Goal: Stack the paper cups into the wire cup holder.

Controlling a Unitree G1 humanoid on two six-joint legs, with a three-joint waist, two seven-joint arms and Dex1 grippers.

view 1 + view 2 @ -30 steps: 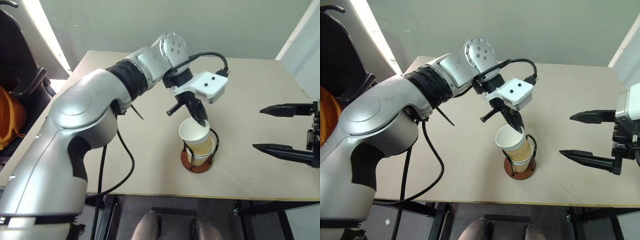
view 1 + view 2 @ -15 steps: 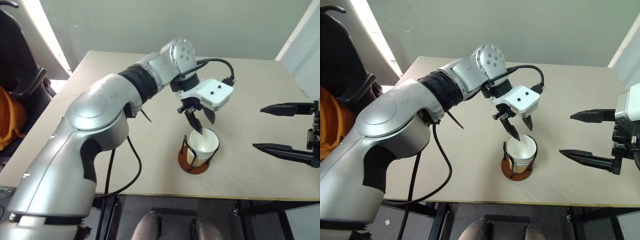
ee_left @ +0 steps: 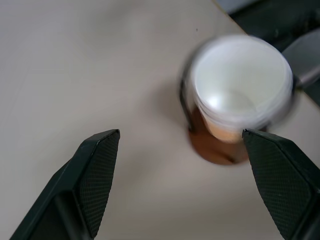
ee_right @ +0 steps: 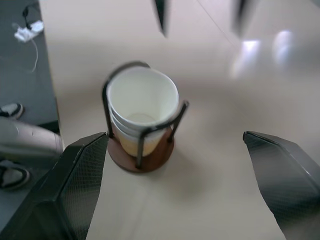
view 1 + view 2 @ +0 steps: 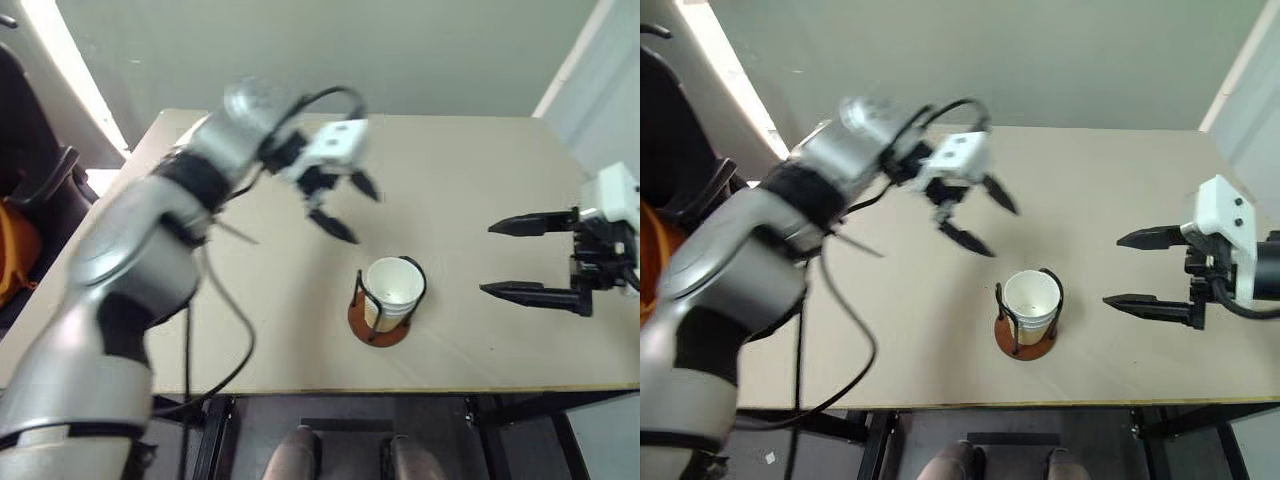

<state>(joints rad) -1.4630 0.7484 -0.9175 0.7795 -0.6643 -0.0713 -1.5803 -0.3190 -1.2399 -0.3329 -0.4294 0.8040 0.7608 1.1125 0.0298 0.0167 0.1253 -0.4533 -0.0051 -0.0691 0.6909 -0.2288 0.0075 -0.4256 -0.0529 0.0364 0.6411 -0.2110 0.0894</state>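
The paper cups sit nested in one stack, white insides up, within the wire cup holder near the table's front edge. Its black wire loops rise around the stack from a reddish-brown disc base. My left gripper hangs open and empty above the table, behind and to the left of the holder and apart from it. My right gripper stands open and empty to the right of the holder, fingers pointing toward it. In the left wrist view the cups lie just beyond the tip of the right-hand black finger.
The tan table spreads bare behind and to both sides of the holder. A dark chair with something orange on it stands off the left edge. A pale panel stands at the right rear corner.
My left gripper opened and let the top cup drop level into the stack, then drew back and to the left. The right gripper edged slightly toward the holder.
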